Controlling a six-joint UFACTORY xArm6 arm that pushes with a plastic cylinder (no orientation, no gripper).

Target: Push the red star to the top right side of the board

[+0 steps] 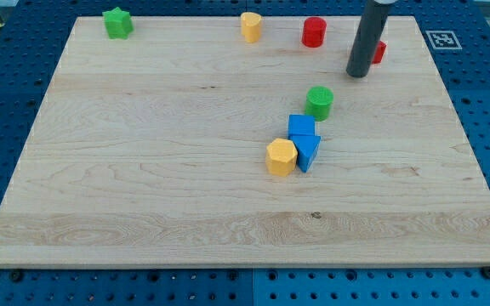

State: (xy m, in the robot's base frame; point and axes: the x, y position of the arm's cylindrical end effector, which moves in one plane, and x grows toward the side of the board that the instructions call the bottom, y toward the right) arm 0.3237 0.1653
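Note:
The red star (378, 52) sits near the board's top right and is mostly hidden behind my rod; only a small red part shows at the rod's right side. My tip (359, 75) rests on the board just left of and below that red part, touching or nearly touching it. A red cylinder (314, 31) stands to the view's left of the rod, near the top edge.
A green star (118, 22) is at the top left and a yellow block (251, 26) at the top middle. A green cylinder (319, 102) stands below the tip. Two blue blocks (303, 140) and a yellow hexagon (282, 157) cluster at mid-board. The wooden board (143, 170) fills the view.

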